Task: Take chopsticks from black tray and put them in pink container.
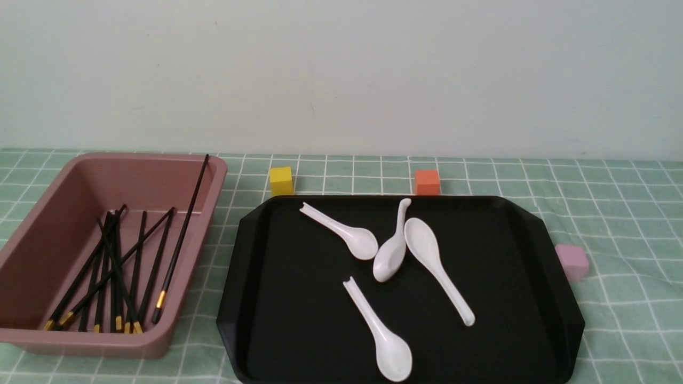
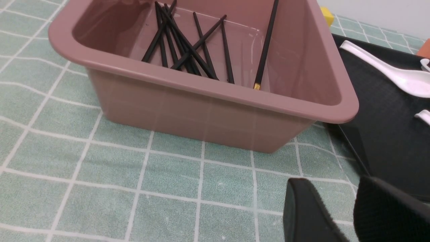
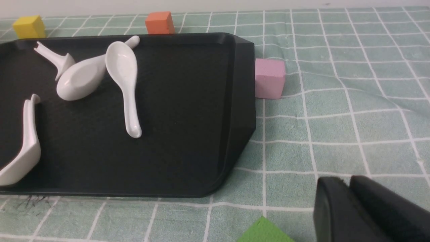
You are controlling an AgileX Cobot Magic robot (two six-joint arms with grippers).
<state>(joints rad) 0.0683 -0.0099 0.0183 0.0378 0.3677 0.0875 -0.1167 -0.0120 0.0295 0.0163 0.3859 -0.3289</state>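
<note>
The chopsticks point(image 1: 120, 266) all lie inside the pink container point(image 1: 32, 250) at the left of the counter point(image 1: 613, 213), their gold ends at the near wall and their long axes running from near to far; one leans with its thin end over the far rim. The black tray point(image 1: 512, 266) on the right holds only four white spoons point(image 1: 437, 266), and I see no chopstick on it, so I judge the task is finished or almost finished. The left pincer point(image 2: 342, 208) hangs low over the counter just near of the container's near right corner, with a clear gap between its fingers and nothing in them. The right pincer point(image 3: 349, 205) is near the tray's near right corner, its fingers almost together and holding nothing. The left arm is the nearer one to the container. The cloth around both pincers is free, except a green block point(image 3: 265, 232) beside the right one, and small cubes stand beyond the tray's far and right edges.
</note>
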